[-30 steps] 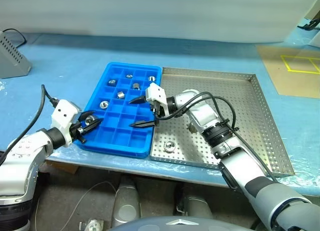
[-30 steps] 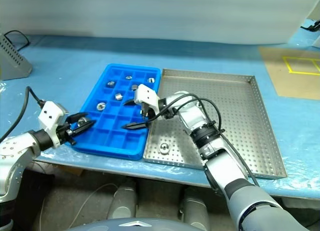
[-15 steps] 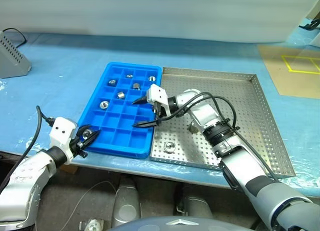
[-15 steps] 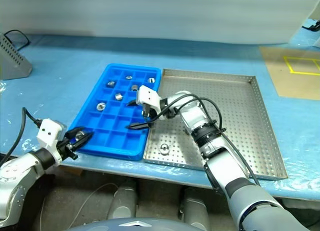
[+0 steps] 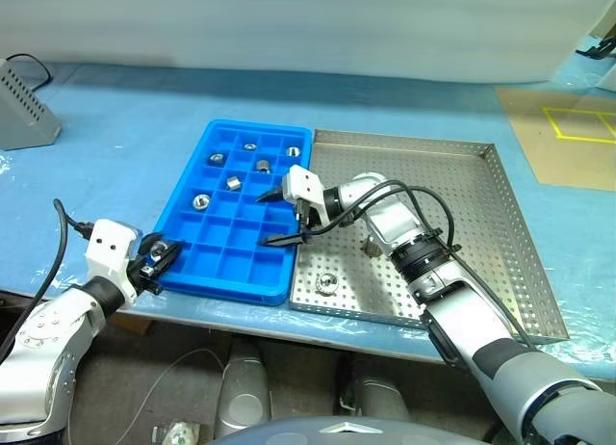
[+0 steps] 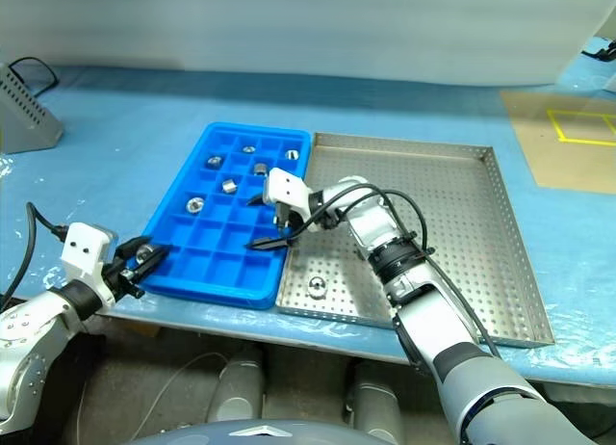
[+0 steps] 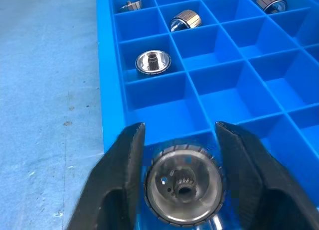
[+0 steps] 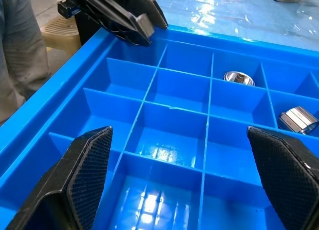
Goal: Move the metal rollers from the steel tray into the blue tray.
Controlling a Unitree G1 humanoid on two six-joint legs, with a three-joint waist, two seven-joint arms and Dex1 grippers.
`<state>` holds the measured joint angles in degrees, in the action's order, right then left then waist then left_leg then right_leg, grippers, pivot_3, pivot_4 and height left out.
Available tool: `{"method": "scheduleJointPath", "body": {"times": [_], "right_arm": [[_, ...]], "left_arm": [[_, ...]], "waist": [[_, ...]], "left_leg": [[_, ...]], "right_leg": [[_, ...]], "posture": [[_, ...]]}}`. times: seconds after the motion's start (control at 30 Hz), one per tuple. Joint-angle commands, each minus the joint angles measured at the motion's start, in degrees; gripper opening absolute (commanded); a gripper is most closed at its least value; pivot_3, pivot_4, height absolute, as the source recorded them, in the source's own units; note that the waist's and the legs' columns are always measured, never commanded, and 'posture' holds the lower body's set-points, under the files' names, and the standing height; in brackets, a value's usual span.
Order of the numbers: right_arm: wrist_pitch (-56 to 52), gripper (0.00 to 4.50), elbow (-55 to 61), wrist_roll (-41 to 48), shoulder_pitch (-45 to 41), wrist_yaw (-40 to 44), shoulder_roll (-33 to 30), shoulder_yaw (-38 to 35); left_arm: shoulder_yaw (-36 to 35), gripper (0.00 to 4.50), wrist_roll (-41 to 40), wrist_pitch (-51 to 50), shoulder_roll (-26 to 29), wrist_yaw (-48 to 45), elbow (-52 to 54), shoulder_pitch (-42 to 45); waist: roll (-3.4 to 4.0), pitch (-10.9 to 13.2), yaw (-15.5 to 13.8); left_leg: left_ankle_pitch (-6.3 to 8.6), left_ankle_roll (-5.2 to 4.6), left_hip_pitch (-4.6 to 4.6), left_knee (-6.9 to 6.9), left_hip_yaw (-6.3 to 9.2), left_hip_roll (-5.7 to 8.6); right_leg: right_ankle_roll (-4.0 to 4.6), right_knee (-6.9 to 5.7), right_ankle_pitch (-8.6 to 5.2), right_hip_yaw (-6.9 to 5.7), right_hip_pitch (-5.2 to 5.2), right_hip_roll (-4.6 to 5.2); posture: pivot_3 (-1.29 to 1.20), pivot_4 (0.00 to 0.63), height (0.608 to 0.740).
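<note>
The blue tray (image 5: 231, 262) lies left of the steel tray (image 5: 462, 223) on the blue table. Several metal rollers (image 5: 232, 183) sit in its far compartments. One roller (image 5: 327, 282) lies on the steel tray's near-left floor. My left gripper (image 5: 159, 252) hovers at the blue tray's near-left corner, shut on a metal roller (image 7: 183, 185) that hangs over the corner compartment. My right gripper (image 5: 263, 220) stands wide open above the blue tray's right side, with nothing between its fingers (image 8: 84, 175).
A grey device (image 5: 24, 103) stands at the far left of the table. A brown board with yellow tape marks (image 5: 577, 122) lies at the far right. The table's front edge runs just below both trays.
My left gripper has drawn back and sunk to the blue tray's near-left corner, the roller still between its fingers. The right arm has kept still.
</note>
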<state>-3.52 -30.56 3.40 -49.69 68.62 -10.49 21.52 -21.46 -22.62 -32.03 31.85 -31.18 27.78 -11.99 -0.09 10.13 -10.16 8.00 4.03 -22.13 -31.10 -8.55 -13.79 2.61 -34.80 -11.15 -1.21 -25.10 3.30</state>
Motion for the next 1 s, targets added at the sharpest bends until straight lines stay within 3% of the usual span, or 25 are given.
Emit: {"method": "scheduleJointPath", "body": {"times": [0.03,0.27,0.47,0.6,0.73,0.83,1.0], "right_arm": [[0.3,4.50,1.4,0.6,0.1,-0.1,-0.1,-1.3],[-1.5,4.50,3.8,1.0,1.4,-1.4,-2.5,-3.0],[-14.9,4.50,16.6,7.9,6.4,0.6,-9.7,-8.2],[-19.2,4.50,24.0,7.5,12.3,-2.9,-15.7,-11.0],[-23.6,4.50,31.2,8.7,17.6,-8.0,-19.4,-15.7],[-27.4,4.50,38.3,9.4,24.1,-12.0,-22.0,-19.5],[-30.9,4.50,46.8,10.0,33.3,-17.2,-24.1,-23.2]], "left_arm": [[-0.1,3.02,-1.6,-1.9,1.4,-0.4,1.9,0.6],[3.5,3.02,-2.7,-3.3,3.8,-2.3,1.0,7.6],[10.2,3.02,-7.5,-6.8,6.5,-9.3,-3.3,23.1],[20.0,3.02,-5.5,-4.8,7.3,-18.6,-12.7,35.0],[30.1,3.02,-3.3,-2.8,4.7,-27.5,-19.6,44.6],[39.6,3.02,2.9,3.9,2.7,-35.7,-27.5,50.3],[47.1,3.02,9.7,16.8,2.2,-48.4,-38.7,53.9]], "waist": [[0.00,0.0,0.0],[0.00,0.0,0.0],[-0.01,0.0,0.1],[0.03,0.0,0.8],[0.03,0.0,2.8],[0.10,-0.1,3.9],[0.14,-0.1,7.4]], "left_leg": [[0.00,0.00,0.00,0.00,0.00,0.00],[-0.01,0.01,0.01,-0.05,0.00,0.01],[-0.03,0.03,0.04,-0.24,-0.01,0.03],[-0.06,0.07,0.17,-0.23,-0.04,0.05],[-0.22,0.33,0.15,-0.27,-0.09,0.09],[-0.24,0.35,0.17,-0.20,-0.10,0.10],[-0.22,0.33,0.26,-0.16,-0.23,0.13]], "right_leg": [[0.06,0.00,0.03,0.00,0.00,0.00],[0.08,-0.07,0.05,0.00,0.01,0.01],[0.09,-0.17,0.09,0.03,0.12,0.02],[0.08,-0.22,0.09,0.13,0.14,-0.01],[0.05,-0.24,0.12,0.23,0.11,-0.01],[0.05,-0.18,0.12,0.25,0.13,-0.03],[0.00,-0.05,0.13,0.50,0.12,-0.14]], "posture": [[0.36,0.150,0.740],[0.27,0.150,0.740],[0.15,0.150,0.740],[0.04,0.150,0.740],[-0.08,0.150,0.740],[-0.18,0.150,0.740],[-0.31,0.150,0.740]]}}
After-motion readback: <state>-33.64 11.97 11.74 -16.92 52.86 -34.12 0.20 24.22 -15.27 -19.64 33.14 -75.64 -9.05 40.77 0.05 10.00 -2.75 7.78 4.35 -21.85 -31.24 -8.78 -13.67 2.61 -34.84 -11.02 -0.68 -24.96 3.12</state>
